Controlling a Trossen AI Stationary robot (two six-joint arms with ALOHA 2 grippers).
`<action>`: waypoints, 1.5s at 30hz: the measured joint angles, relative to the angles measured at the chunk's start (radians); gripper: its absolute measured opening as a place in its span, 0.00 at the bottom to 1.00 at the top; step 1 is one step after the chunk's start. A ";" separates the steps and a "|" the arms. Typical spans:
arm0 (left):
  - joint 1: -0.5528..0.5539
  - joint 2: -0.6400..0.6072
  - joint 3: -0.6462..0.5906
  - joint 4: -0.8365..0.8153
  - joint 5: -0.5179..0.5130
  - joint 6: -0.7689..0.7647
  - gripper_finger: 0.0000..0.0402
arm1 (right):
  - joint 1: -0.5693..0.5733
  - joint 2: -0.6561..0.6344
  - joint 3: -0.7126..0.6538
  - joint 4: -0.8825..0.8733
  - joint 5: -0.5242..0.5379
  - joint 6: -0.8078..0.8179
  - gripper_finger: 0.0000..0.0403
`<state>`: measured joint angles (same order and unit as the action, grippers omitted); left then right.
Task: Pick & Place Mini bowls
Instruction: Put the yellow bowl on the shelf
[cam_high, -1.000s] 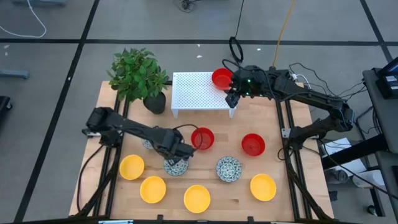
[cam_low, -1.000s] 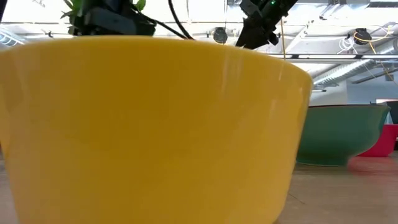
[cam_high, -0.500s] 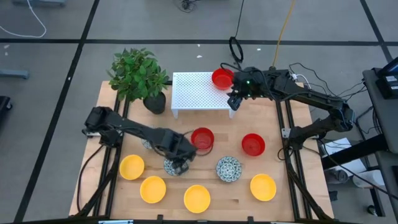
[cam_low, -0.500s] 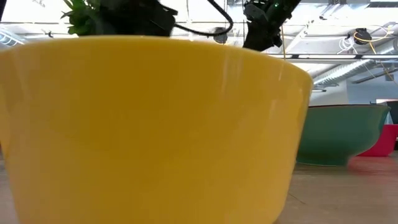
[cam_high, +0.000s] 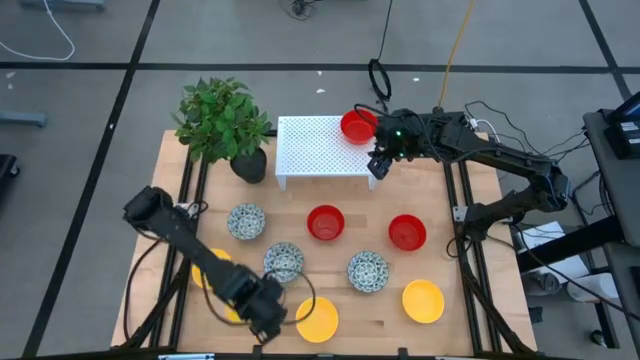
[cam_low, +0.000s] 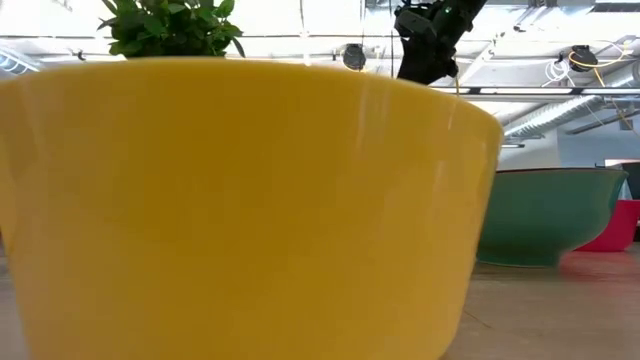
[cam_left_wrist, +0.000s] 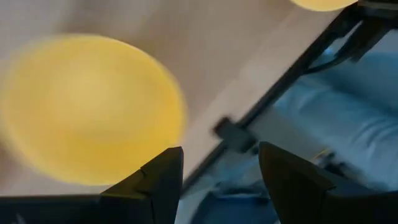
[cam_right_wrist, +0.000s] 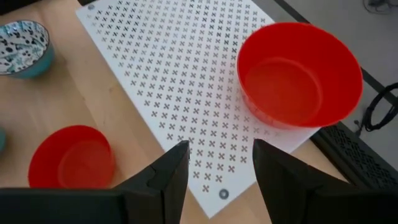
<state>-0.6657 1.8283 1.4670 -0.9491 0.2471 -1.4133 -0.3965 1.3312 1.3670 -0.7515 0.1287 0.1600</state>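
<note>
Right wrist view alone shows the right gripper (cam_right_wrist: 214, 165) spread and empty over the white rack (cam_right_wrist: 186, 99), with a red bowl (cam_right_wrist: 298, 74) sitting on the rack's corner. Left gripper (cam_high: 262, 318) has swung off the speckled bowl (cam_high: 283, 261) to the table's front edge, fingers apart, beside a yellow bowl (cam_left_wrist: 87, 109). In the low view another yellow bowl (cam_low: 240, 210) blocks nearly everything. Remaining bowls sit on the table in front of the rack.

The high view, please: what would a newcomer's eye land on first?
A red bowl sits on the white perforated rack, with the open right gripper empty at the rack's corner beside it. Down at the near edge, the left gripper hangs open over the yellow bowls.
</note>
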 joint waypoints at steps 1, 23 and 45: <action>-0.017 0.015 0.000 0.035 -0.012 -0.051 0.53 | 0.000 0.000 0.000 0.006 0.000 0.000 0.41; -0.049 0.109 0.000 0.217 -0.158 -0.260 0.53 | 0.033 0.000 0.000 0.069 -0.003 -0.020 0.41; -0.028 0.064 -0.173 0.065 -0.215 -0.262 0.53 | 0.045 0.000 0.000 0.060 -0.001 -0.024 0.41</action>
<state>-0.6941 1.8923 1.2935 -0.8837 0.0321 -1.6752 -0.3515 1.3312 1.3670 -0.6918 0.1276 0.1364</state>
